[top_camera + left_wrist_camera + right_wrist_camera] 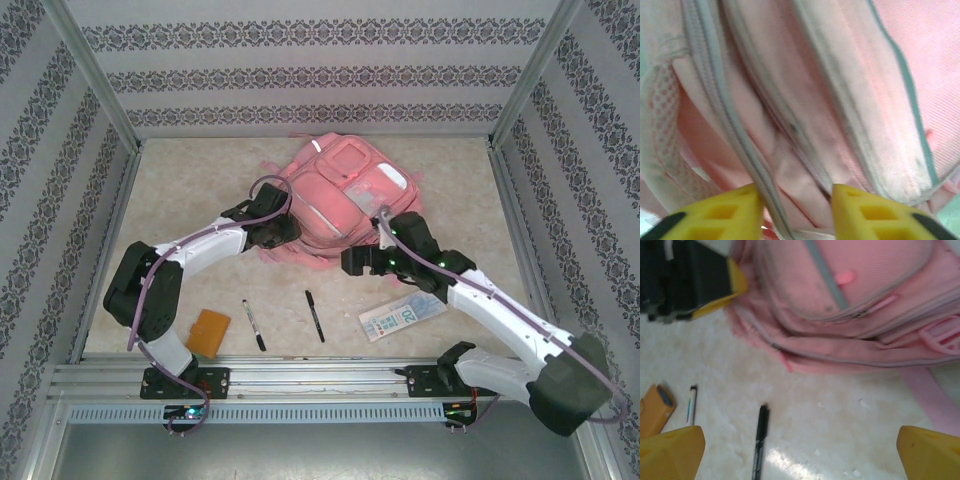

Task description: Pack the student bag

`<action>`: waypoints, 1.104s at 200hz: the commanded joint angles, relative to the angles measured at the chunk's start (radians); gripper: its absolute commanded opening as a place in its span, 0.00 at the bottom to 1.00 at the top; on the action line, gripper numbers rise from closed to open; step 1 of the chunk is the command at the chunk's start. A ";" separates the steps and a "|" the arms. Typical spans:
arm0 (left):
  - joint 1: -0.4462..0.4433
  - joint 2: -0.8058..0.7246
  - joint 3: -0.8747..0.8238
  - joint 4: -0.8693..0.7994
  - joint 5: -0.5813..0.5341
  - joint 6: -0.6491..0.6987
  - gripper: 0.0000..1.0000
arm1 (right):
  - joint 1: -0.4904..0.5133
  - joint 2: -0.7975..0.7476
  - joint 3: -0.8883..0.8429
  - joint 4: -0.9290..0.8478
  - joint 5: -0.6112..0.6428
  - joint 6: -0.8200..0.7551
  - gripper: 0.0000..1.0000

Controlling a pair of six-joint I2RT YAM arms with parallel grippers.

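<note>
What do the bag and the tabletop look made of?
Bag: likely woven synthetic fabric, matte pink; fine weave, soft folds, grey zipper tapes and a mesh panel show close up. Tabletop: hard, beige marble-patterned, slightly glossy, with glare beside the pen; laminate or stone, hard to tell.

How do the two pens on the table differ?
The left pen is part white, part black; the right pen is black throughout. The left pen lies beside the orange item; the right pen lies nearer the middle. Both are slim, lying flat, slanted alike.
</note>
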 commanded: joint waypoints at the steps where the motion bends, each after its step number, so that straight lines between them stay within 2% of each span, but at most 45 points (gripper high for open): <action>1: -0.010 -0.051 0.048 -0.027 0.019 0.060 0.47 | -0.033 0.026 -0.059 0.145 -0.098 0.085 0.90; 14: -0.011 -0.053 0.075 -0.098 0.000 0.110 0.50 | -0.018 0.087 -0.022 0.122 -0.174 0.030 0.75; 25: -0.016 -0.054 0.079 -0.138 -0.020 0.133 0.52 | -0.016 0.145 -0.017 0.179 -0.273 -0.017 0.61; 31: -0.019 -0.054 0.079 -0.154 -0.026 0.131 0.53 | -0.014 0.179 -0.012 0.202 -0.293 -0.029 0.58; 43: -0.030 -0.052 0.064 -0.162 -0.038 0.103 0.54 | 0.001 0.236 -0.004 0.244 -0.307 -0.060 0.57; 74: -0.043 -0.019 0.035 -0.127 -0.041 0.000 0.54 | 0.057 0.337 0.019 0.283 -0.219 -0.134 0.56; 121: -0.045 0.052 0.093 -0.164 -0.090 -0.014 0.52 | 0.063 0.455 0.080 0.294 -0.192 -0.179 0.53; 175: -0.039 0.081 0.081 -0.156 -0.128 -0.053 0.47 | 0.070 0.559 0.140 0.309 -0.170 -0.214 0.52; 221: -0.039 0.105 0.087 -0.159 -0.124 -0.058 0.43 | 0.097 0.630 0.201 0.306 -0.169 -0.224 0.42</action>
